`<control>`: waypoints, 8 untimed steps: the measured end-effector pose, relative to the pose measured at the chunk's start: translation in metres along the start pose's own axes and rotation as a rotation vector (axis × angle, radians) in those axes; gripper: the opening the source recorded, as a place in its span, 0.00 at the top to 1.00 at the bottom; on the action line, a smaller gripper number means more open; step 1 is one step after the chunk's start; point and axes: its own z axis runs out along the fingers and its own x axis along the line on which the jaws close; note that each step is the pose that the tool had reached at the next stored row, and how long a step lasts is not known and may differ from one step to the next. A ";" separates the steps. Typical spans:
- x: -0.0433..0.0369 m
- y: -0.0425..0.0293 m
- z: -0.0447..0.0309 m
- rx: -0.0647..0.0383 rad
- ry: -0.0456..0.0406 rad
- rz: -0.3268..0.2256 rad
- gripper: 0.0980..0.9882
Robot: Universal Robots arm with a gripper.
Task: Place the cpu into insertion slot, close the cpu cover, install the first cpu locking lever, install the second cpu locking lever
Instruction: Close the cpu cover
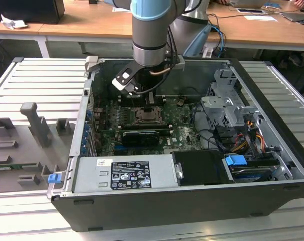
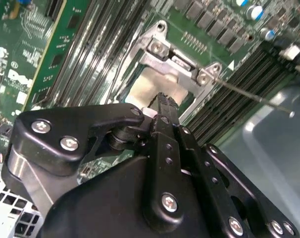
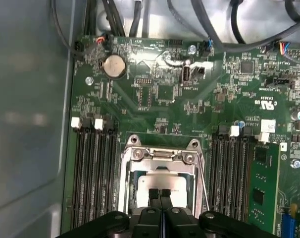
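Observation:
The insertion slot (image 1: pixel 148 116) sits on the green board inside the open computer case. The cpu (image 3: pixel 145 183) lies in it, and its dull silvery face (image 2: pixel 140 87) shows through the cutout of the cpu cover (image 3: pixel 162 157), which is folded down over it. In both wrist views my gripper (image 3: pixel 160 191) is shut with nothing between its black fingers, its tip (image 2: pixel 162 99) just above the chip's face. It hangs straight over the slot in the exterior view (image 1: pixel 149 103). A thin wire locking lever (image 2: pixel 254 96) sticks out from the cover's corner, and a thin lever rod (image 3: pixel 203 178) runs along one side of the socket.
Rows of memory slots (image 3: pixel 93 173) flank the socket, with a green card (image 3: pixel 263 183) beyond one row. The grey case wall (image 3: pixel 31 124) is close. A grey power supply box (image 1: pixel 124 173), a black card (image 1: pixel 140 136) and a drive cage (image 1: pixel 227 108) with cables crowd the case.

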 end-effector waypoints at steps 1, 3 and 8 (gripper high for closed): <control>-0.0001 -0.0019 0.0006 0.000 0.0001 -0.004 0.99; -0.0001 -0.0069 0.0022 0.000 0.0006 -0.012 0.99; 0.0001 -0.0136 0.0072 -0.003 0.0007 -0.018 0.99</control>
